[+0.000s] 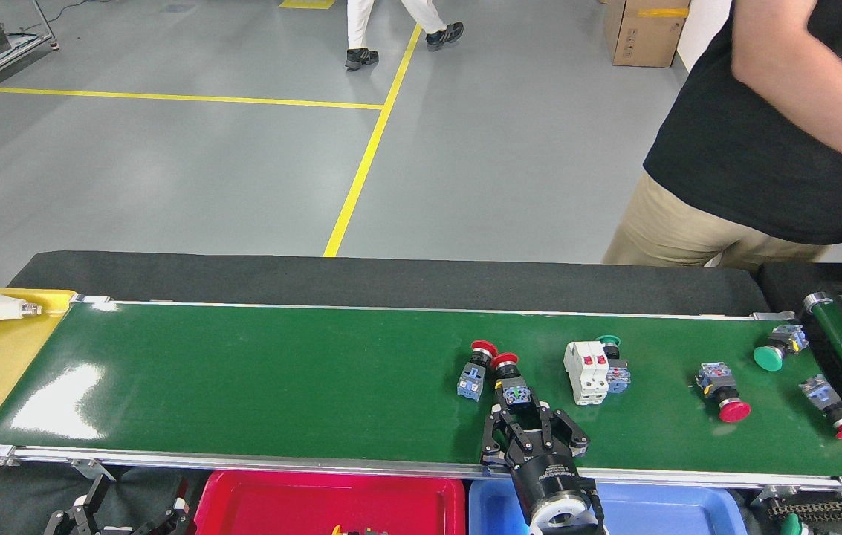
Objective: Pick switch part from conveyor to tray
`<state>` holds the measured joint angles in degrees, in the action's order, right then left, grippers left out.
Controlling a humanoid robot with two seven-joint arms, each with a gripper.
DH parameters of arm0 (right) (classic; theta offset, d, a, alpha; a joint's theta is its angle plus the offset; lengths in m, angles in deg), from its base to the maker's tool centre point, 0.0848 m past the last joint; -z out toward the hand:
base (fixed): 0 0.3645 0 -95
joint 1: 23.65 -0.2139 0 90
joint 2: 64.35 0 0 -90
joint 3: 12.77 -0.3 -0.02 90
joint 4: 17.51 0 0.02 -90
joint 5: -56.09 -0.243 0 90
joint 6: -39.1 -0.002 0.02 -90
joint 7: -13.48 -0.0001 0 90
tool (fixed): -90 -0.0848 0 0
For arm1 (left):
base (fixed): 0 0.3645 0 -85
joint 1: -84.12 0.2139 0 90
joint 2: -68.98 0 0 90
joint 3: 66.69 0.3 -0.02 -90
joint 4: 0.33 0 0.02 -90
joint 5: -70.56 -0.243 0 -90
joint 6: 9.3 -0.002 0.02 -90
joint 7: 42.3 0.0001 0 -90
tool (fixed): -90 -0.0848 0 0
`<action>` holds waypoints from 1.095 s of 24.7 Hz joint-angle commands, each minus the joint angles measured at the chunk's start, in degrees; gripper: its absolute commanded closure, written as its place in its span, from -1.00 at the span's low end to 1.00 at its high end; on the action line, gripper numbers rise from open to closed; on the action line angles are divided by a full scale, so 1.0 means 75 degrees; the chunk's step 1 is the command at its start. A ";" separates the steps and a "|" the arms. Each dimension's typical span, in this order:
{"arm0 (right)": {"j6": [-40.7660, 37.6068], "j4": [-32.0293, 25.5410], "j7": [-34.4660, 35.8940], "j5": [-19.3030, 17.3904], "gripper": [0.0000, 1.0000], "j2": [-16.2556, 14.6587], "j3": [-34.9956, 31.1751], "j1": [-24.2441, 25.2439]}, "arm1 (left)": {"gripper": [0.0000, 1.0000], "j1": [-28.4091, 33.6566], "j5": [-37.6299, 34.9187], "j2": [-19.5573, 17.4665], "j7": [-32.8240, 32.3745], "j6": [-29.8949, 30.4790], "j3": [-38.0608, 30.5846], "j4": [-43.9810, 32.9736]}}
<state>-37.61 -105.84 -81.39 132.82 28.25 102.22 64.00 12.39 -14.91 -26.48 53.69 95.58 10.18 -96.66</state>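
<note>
head view: the right gripper [523, 411] is reached over the conveyor [279, 379], jaws spread wide just short of a red-capped switch part [511, 384], seemingly lined up to straddle it. the left gripper [127, 513] is parked low, its jaw state unreadable. the blue tray [658, 509] waits below.

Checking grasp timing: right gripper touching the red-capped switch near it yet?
Cannot tell. In the head view the right gripper fingers reach the red-capped switch base and overlap it; no plain gap or contact shows.
</note>
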 commanded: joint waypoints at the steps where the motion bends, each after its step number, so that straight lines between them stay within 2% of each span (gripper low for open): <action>1: -0.0260 -0.0469 0.0005 0.0223 0.97 -0.0101 0.0466 0.0138 | -1.00 -0.0057 0.0005 -0.0081 0.0057 0.0009 0.0027 -0.0035; 5: -0.0776 -0.1101 0.0005 0.0949 0.96 -0.0406 0.2141 0.0759 | -1.00 -0.0046 -0.0018 -0.0081 0.0045 0.0021 0.0050 0.0153; 6: -0.0893 -0.1137 0.0016 0.1171 0.94 -0.0406 0.2492 0.0876 | -1.00 -0.0069 -0.0007 -0.0081 0.0033 0.0044 0.0085 0.0164; 7: -0.0928 -0.1137 0.0005 0.1324 0.82 -0.0406 0.2704 0.0923 | -1.00 -0.0116 0.0005 -0.0093 0.0022 0.0091 0.0097 0.0164; 8: -0.0917 -0.1125 0.0005 0.1465 0.48 -0.0371 0.2891 0.0935 | -1.00 -0.0245 0.0029 -0.0081 -0.0014 0.0185 0.0097 0.0164; 10: -0.0905 -0.1125 0.0005 0.1547 -1.00 -0.0289 0.3044 0.1052 | -1.00 -0.0690 0.0052 -0.0070 -0.0037 0.0501 0.0097 0.0176; 14: -0.0917 -0.1125 0.0016 0.1559 -1.00 -0.0242 0.3044 0.1099 | -1.00 -0.1382 0.0005 -0.0070 -0.0049 0.1157 0.0168 0.0375; 18: -0.0893 -0.1160 0.0016 0.1559 -1.00 -0.0254 0.3044 0.1122 | -1.00 -0.2296 -0.0018 -0.0093 -0.0096 0.2001 0.1023 0.0996; 20: -0.0846 -0.1289 0.0110 0.1547 -1.00 -0.0312 0.2927 0.1204 | -1.00 -0.2753 -0.0018 -0.0070 -0.0482 0.2165 0.1468 0.1383; 22: -0.0706 -0.1605 0.0298 0.1465 -1.00 -0.0465 0.2247 0.1415 | -1.00 -0.3163 -0.0018 -0.0011 -0.0857 0.2130 0.1820 0.1723; 24: -0.0413 -0.1699 0.0567 0.1407 -1.00 -0.0418 0.1404 0.1767 | -1.00 -0.3491 -0.0018 0.0036 -0.0974 0.2118 0.1949 0.2168; 26: -0.0249 -0.1734 0.0626 0.1078 -1.00 -0.0394 0.0688 0.1837 | -1.00 -0.3760 -0.0018 0.0036 -0.0986 0.2107 0.2019 0.2602; 27: -0.0260 -0.1734 0.0626 0.0622 -1.00 -0.0418 0.0162 0.1837 | -1.00 -0.3936 -0.0018 0.0036 -0.0986 0.2107 0.2066 0.2883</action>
<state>-40.63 -117.78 -77.78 139.27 24.80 106.04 78.11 -15.61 -14.99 -26.23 46.54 111.25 25.49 -76.04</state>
